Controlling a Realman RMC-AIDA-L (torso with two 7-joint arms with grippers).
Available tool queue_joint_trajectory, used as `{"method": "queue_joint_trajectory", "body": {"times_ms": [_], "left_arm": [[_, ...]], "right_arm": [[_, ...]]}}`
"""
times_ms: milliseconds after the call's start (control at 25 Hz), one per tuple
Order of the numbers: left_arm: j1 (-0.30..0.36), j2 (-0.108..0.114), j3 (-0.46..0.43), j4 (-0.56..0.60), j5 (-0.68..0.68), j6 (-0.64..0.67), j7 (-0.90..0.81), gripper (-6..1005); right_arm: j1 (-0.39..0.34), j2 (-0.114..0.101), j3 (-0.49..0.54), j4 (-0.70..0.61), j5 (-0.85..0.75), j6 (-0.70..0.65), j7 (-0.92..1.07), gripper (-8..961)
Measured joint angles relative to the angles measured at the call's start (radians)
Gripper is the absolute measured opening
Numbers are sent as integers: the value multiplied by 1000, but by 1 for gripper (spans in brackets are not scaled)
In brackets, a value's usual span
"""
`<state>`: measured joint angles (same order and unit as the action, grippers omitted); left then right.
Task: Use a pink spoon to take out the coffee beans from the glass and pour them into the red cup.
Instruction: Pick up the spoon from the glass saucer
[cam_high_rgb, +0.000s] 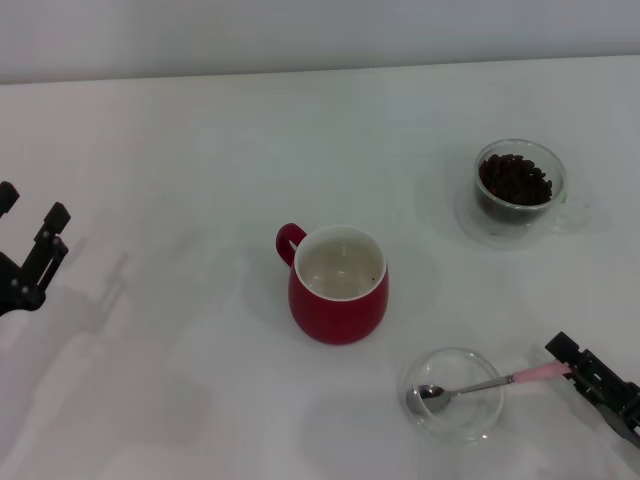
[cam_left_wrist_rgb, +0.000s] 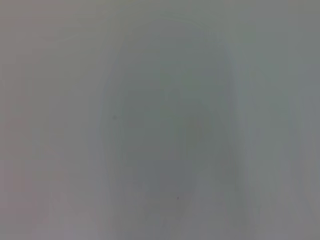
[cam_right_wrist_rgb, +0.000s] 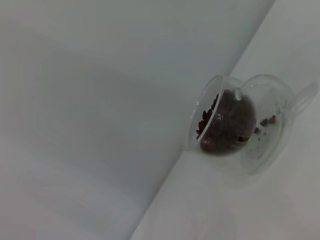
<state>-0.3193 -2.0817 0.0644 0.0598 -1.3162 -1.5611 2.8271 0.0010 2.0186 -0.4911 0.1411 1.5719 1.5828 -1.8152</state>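
Note:
The red cup (cam_high_rgb: 338, 285) stands upright mid-table, its handle at the back left, and looks empty. The glass (cam_high_rgb: 518, 190) with coffee beans (cam_high_rgb: 514, 180) stands at the back right; it also shows in the right wrist view (cam_right_wrist_rgb: 260, 150) with the beans (cam_right_wrist_rgb: 220, 125) inside. The pink spoon (cam_high_rgb: 470, 386) lies with its metal bowl in a shallow clear dish (cam_high_rgb: 480, 420), pink handle pointing right. My right gripper (cam_high_rgb: 566, 362) is low at the front right, open, with the handle's end between its fingers. My left gripper (cam_high_rgb: 32, 205) is open at the far left edge.
White table (cam_high_rgb: 180, 150) all round, with a pale wall along the back. The left wrist view shows only blank surface.

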Motion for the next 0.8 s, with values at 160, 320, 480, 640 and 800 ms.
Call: {"method": "queue_joint_trajectory", "body": {"times_ms": [160,320,480,640,800], "left_arm": [[0,0,0,0,0,1,0,547],[0,0,0,0,0,1,0,547],[0,0,0,0,0,1,0,546],[0,-1,0,0,0,1,0,546],[0,-1,0,-2,0,1,0,547]], "right_arm": [[6,0,-12,0,0,0,0,774],[10,-1,-15,0,0,-4,1,739],[11,-1,-18,0,0,-6,1,708],[12,-2,-23,0,0,-7,1,656],[13,-3,-26,0,0,-11,1,638]]}}
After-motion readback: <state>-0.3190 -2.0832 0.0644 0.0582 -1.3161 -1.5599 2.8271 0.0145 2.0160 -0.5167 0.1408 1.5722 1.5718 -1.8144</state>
